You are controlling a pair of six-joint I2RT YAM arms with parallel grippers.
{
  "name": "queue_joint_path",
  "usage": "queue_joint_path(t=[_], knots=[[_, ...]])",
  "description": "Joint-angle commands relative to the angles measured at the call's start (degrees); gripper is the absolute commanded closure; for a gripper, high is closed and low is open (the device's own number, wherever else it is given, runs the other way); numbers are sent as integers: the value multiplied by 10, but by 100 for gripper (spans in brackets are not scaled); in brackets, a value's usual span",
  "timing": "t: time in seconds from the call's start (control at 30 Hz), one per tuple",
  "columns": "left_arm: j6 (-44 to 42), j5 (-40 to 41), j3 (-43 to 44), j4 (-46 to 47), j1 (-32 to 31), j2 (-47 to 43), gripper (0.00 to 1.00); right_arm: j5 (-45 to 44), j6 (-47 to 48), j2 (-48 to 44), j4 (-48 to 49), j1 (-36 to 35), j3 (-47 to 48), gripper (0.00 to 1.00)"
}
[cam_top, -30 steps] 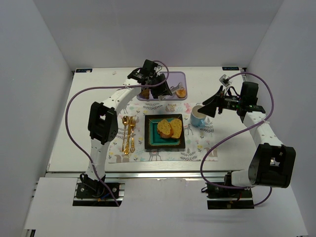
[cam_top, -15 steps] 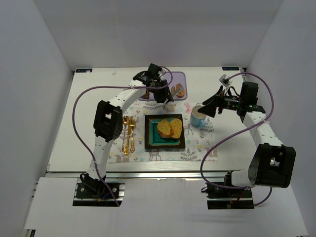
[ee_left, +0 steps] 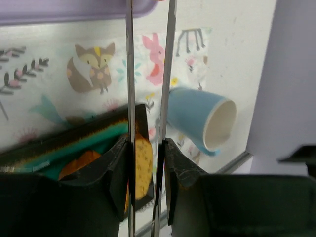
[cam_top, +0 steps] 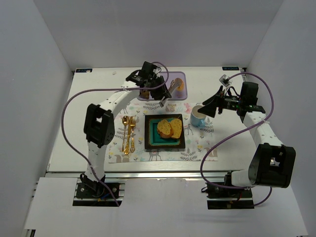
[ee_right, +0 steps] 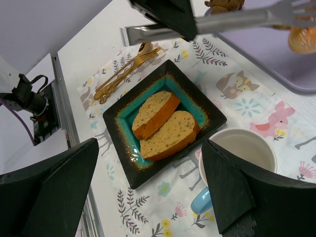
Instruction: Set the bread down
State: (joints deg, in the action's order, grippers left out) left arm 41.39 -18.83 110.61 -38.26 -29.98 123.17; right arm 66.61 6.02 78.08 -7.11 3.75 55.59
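Note:
Two bread slices (cam_top: 170, 128) lie on the black and teal square plate (cam_top: 147, 134), also clear in the right wrist view (ee_right: 170, 136). One more bread piece (cam_top: 180, 85) is held in the tongs above the purple tray (cam_top: 177, 75) at the back. My left gripper (cam_top: 155, 89) is over the tray's front edge, shut on metal tongs (ee_left: 130, 74). The tongs (ee_right: 232, 20) hold this bread piece at their forked tip. My right gripper (cam_top: 212, 106) is open and empty, to the right of the blue cup (cam_top: 197, 116).
A patterned placemat (cam_top: 197, 148) lies under the plate and cup. Gold cutlery (cam_top: 128, 133) lies left of the plate. A small brown item (cam_top: 144, 92) sits at the tray's left end. The cup (ee_right: 242, 148) stands close to the plate's right corner.
My left gripper moved only a little with the tongs, staying over the tray. The right arm and the plate's two slices have not moved.

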Motion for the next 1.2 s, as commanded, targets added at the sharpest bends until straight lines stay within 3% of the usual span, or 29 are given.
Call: queue_joint_path(t=[0.0, 0.1, 0.27, 0.47, 0.67, 0.93, 1.03, 1.07, 1.1, 1.17], knots=[[-10, -4, -33, 40, 3, -135, 86, 14, 4, -11, 5, 4, 2, 11], [-17, 1, -133, 38, 3, -201, 88, 15, 5, -10, 4, 5, 2, 10], [-5, 4, -359, 13, 9, -389, 88, 17, 4, -8, 6, 5, 1, 11], [29, 8, -519, -10, 16, -549, 90, 18, 3, -5, 7, 2, 5, 11], [34, 9, -567, -8, 17, -558, 89, 19, 3, -5, 2, -2, 13, 11], [34, 35, -564, -11, 36, -530, 89, 19, 18, -10, -20, -3, 17, 11], [26, 35, -560, -23, 37, -524, 80, 19, 18, -10, -23, -3, 16, 11], [24, 36, -559, -27, 37, -524, 74, 19, 18, -9, -23, -3, 16, 11], [22, 36, -558, -30, 37, -525, 60, 19, 18, -9, -24, -4, 16, 11], [21, 39, -557, -34, 38, -533, 53, 19, 18, -7, -23, -3, 17, 11]])
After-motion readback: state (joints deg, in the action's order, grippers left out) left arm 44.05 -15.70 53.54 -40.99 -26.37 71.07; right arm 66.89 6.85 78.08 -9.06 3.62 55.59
